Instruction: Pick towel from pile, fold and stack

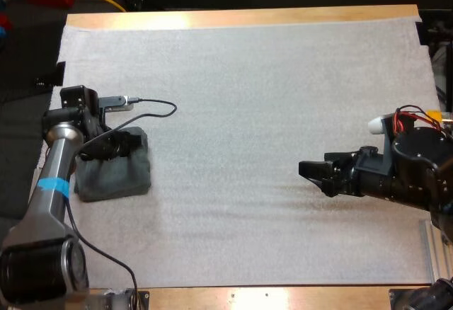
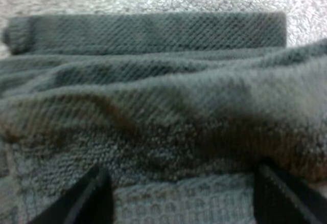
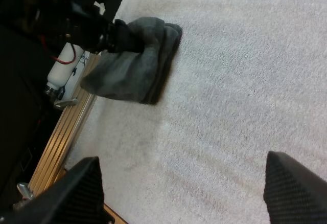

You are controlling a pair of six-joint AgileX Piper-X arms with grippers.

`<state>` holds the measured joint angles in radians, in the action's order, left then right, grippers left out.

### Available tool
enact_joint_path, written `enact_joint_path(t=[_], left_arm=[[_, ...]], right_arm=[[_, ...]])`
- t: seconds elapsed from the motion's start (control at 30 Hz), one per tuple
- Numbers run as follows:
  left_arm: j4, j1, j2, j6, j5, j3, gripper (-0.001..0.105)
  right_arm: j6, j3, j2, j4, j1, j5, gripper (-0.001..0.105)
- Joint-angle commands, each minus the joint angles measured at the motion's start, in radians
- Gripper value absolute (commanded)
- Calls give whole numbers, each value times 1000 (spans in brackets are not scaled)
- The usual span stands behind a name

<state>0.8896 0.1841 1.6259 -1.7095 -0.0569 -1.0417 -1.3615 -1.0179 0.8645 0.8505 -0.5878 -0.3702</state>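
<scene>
The left hand [image 1: 122,145] sits low on the dark grey-green towel [image 1: 117,175]. Its fingers [image 2: 92,193] are spread apart, with the cloth lying under and just ahead of them rather than pinched between them. The towel is folded into layers on the white mat [image 1: 248,98]. The layer farthest from the hand has a neat straight edge, and the one nearest the fingers is humped and rumpled. Whether this is one towel or several, I cannot tell.

The main risk, as I judge it, is at this hand. If it lifts with a fingertip caught in the loose weave, the top layer may drag up and undo the fold. If it pushes forward, the rumpled layer could slide off the straight one and skew the stack. The towel also lies toward the mat's edge on the hand's outer side, so a shove that way could push it off the mat.

The right hand [image 1: 318,175] hovers well apart from the towel over bare mat, its fingers [image 3: 76,188] wide and holding nothing. It poses little risk there unless it swings across toward the left hand.

No brand, label or writing can be read on the towel, mat, tabletop [image 1: 241,17] or either hand.
</scene>
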Motion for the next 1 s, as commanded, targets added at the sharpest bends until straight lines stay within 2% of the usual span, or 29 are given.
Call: enact_joint_path(t=[0.0, 0.27, 0.33, 0.43, 0.57, 0.7, 0.83, 0.97], left_arm=[[-3, -6, 6, -10, -2, -5, 58], [34, -6, 1, -7, -2, -10, 58], [113, -6, -81, 0, 0, -9, 58], [144, -6, -102, 5, 0, -9, 58], [273, -6, -165, 9, 0, -9, 58], [265, -6, -167, 9, 0, 4, 58], [176, -6, -141, 9, 0, 90, 58], [171, -6, -99, 9, 0, 114, 58]], right_arm=[[-3, -1, -2, -1, 1, -9, 65], [-3, -1, -2, -1, 1, 4, 65], [-3, -1, -2, -1, 1, 16, 65], [-3, -1, -2, -1, 1, 16, 65], [-3, -1, -2, -1, 1, 16, 65], [-3, -1, -2, -1, 1, 16, 65], [-3, -1, -2, -1, 1, 16, 65], [-3, -1, -2, -1, 1, 16, 65]])
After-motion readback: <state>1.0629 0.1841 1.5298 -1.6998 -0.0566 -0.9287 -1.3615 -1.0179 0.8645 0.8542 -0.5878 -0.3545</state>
